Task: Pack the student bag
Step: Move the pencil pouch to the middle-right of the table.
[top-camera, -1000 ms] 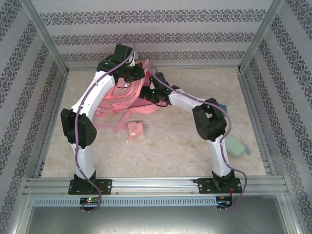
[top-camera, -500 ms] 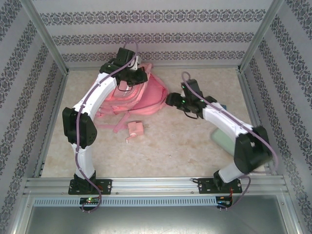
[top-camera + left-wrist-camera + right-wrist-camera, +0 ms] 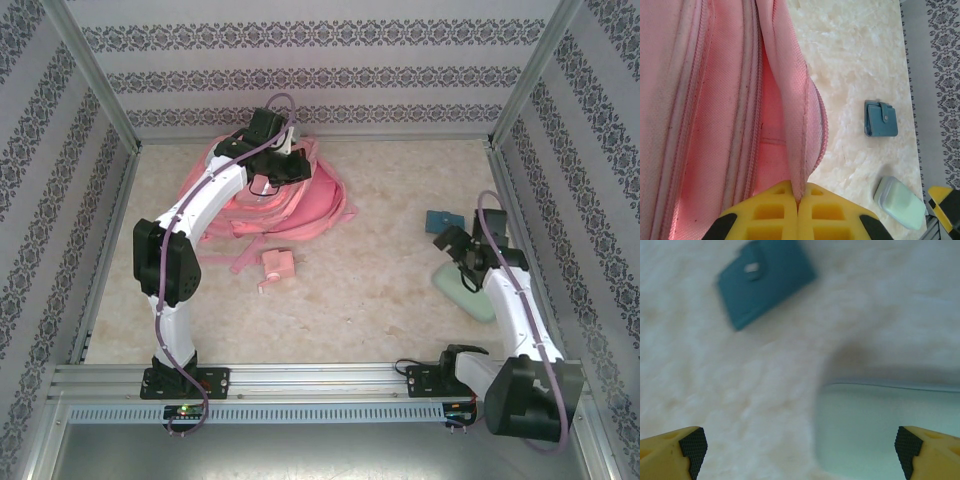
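Left gripper (image 3: 797, 202): clamped tight on student bag (image 3: 318, 205) edge, far left
Right gripper (image 3: 800, 445): fingers wide apart, empty, over mint case (image 3: 875, 430), teal wallet (image 3: 765, 282) beyond, right

Right gripper (image 3: 799, 454): jaws spread wide, yellow tips with black pads at both lower corners. Small teal snap-flap wallet (image 3: 765, 280), blurred, upper left on cream marbled desk (image 3: 715, 380). Pale mint rounded case (image 3: 880, 430), possibly plastic, lower right, apart from wallet.

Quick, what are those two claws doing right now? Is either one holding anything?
Left gripper: closed, pinching a fabric edge of the student bag.
Right gripper: wide open, holding nothing.
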{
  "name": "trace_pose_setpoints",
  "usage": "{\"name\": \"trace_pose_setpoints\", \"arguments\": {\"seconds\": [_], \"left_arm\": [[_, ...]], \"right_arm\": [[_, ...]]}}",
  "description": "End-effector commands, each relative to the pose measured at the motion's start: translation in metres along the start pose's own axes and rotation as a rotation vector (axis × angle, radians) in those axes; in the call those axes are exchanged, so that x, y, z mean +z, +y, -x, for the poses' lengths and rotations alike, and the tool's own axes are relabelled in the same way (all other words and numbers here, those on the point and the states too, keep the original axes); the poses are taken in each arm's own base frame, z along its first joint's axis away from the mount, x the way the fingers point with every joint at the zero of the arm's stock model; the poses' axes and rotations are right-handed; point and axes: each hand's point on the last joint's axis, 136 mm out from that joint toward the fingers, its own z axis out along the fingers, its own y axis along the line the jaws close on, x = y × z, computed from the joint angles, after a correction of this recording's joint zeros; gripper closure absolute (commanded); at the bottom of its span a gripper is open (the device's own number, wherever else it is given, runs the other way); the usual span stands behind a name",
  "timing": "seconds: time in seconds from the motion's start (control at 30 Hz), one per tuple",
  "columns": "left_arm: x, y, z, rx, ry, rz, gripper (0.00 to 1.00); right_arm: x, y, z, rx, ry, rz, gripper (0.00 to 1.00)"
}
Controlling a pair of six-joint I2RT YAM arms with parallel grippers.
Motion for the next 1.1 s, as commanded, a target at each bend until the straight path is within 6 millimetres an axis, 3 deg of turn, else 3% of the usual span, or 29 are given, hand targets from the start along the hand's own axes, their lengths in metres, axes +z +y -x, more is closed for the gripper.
{"name": "trace_pose_setpoints", "arguments": {"seconds": [0.0, 0.17, 0.3, 0.53, 0.67, 0.77, 0.9, 1.07], "left_arm": [[-0.027, -0.046, 0.006, 0.083, -0.05, -0.131, 1.0], [-0.026, -0.045, 0.006, 0.082, -0.048, -0.122, 1.0], [-0.024, -0.044, 0.007, 0.077, -0.048, -0.122, 1.0], [-0.024, -0.046, 0.009, 0.075, -0.049, -0.124, 1.0], [-0.024, -0.045, 0.008, 0.078, -0.048, -0.12, 1.0], [-0.026, -0.044, 0.007, 0.08, -0.051, -0.115, 1.0], [-0.027, -0.043, 0.006, 0.081, -0.052, -0.112, 1.0], [-0.027, -0.044, 0.006, 0.082, -0.053, -0.113, 1.0]], "right_arm": [[0.003, -0.032, -0.014, 0.05, 0.033, -0.083, 0.02], [0.022, -0.022, -0.039, 0.077, 0.144, -0.003, 0.02], [0.031, 0.004, -0.058, 0.05, 0.197, 0.073, 0.02], [0.036, 0.079, -0.087, -0.014, 0.31, 0.215, 0.02], [0.023, 0.135, -0.098, -0.106, 0.337, 0.327, 0.02], [0.007, 0.163, -0.095, -0.18, 0.334, 0.388, 0.02], [0.003, 0.155, -0.071, -0.273, 0.272, 0.304, 0.02], [0.032, 0.123, -0.05, -0.306, 0.286, 0.212, 0.02]]}}
